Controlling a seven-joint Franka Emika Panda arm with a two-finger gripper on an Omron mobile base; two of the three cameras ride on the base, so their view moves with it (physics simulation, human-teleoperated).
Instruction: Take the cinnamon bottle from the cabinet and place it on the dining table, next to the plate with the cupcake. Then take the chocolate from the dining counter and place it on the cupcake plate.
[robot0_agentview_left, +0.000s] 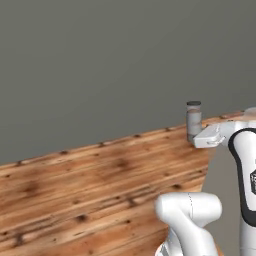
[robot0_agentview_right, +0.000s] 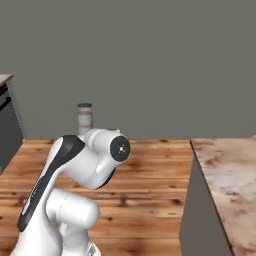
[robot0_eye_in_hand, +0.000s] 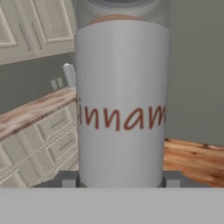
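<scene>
Plain grey wall behind, knotted wooden plank floor below, cream panelled base drawers, small silver canister on far worktop

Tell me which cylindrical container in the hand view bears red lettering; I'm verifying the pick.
The large pale grey jar with the white label, held between the fingers; the small grey cylinder on the far marble counter looks plain.

The bottle has a smooth, matt pale-grey label printed with red-brown letters, over a brownish fill seen through a clear top; its cap looks dark grey and dull. The floor is warm knotted wood planking with a slight sheen. The table top is veined pink-brown marble. The arm is glossy white plastic with dark trim. The wall is flat matt grey.
</scene>
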